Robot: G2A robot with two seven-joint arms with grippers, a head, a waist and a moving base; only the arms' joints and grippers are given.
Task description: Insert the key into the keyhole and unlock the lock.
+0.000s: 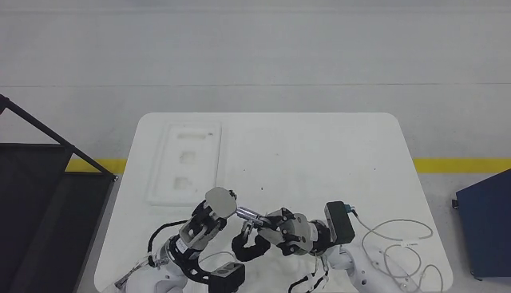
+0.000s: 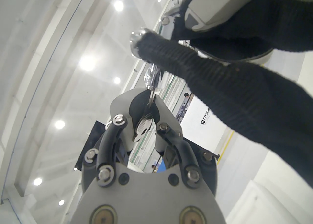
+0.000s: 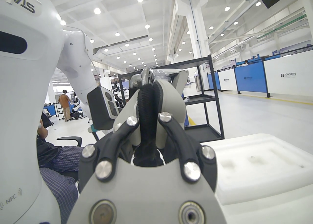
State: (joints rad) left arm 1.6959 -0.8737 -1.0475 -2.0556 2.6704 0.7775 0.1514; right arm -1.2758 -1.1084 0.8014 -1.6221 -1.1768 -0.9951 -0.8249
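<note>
Above the near edge of the tabletop (image 1: 319, 149), the left pincer (image 2: 146, 108) is clenching the key (image 2: 143, 124), whose blade is meeting the end of the silver barrel of the lock (image 2: 152, 79). How deep it is sitting cannot be told. The right pincer (image 3: 148, 89) is gripping the lock by its black sleeved cable, just under the barrel. The likely trouble is that the barrel is riding on a flexible cable, so a turn may twist the whole lock rather than the cylinder, or bend the thin blade if it is off-axis. Open room is lying toward the tabletop's far side, and a white foam tray (image 1: 185, 164) is sitting well apart. A slipped key could drop past the close front edge.
</note>
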